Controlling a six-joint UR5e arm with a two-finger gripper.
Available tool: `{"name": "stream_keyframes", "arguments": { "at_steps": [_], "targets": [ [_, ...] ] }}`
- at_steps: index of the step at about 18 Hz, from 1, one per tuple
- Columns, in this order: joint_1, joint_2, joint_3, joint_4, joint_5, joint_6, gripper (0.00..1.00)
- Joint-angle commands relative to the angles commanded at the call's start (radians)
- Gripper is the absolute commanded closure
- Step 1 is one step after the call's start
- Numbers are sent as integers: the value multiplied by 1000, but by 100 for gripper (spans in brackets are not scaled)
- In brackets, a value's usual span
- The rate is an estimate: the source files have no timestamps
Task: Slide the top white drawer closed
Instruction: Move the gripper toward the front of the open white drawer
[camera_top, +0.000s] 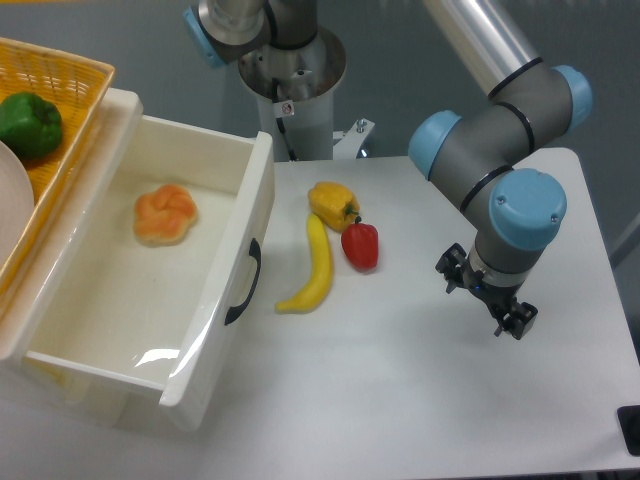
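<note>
Over at the right side of the worktop my pincer hangs well above the surface with nothing in it. From this angle I cannot tell how far its fingers stand apart; they are small and dark under my wrist.

Well apart from me, at the left, the top white drawer is pulled far out, its flat front with the black curved handle facing my side. Inside it lies an orange bun-like piece. A yellow wicker basket holding a green pepper sits on top of the cabinet behind it.

Between me and the drawer front lie a banana, a yellow pepper and a red pepper. The banana's lower tip is near the front, though not touching it.

I judge the risks to be these. Crossing straight over, I could sweep the fruit along and jam it against the front. Pushing on the glossy panel off-centre could skew the drawer so it binds, or let my fingers skid off. Catching the handle could snag me.
</note>
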Motion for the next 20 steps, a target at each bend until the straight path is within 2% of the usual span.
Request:
{"name": "stream_keyframes", "arguments": {
  "at_steps": [5,9,13,15,18,20],
  "targets": [
    [-20,3,-3,0,0,-14,0],
    [-37,28,-35,0,5,-28,0],
    [-69,34,-60,2,101,-37,0],
    [-71,37,-63,3,98,-49,0],
    [-84,37,-69,35,60,-159,0],
    [-86,34,-72,69,-35,-279,3]
  ]
}}
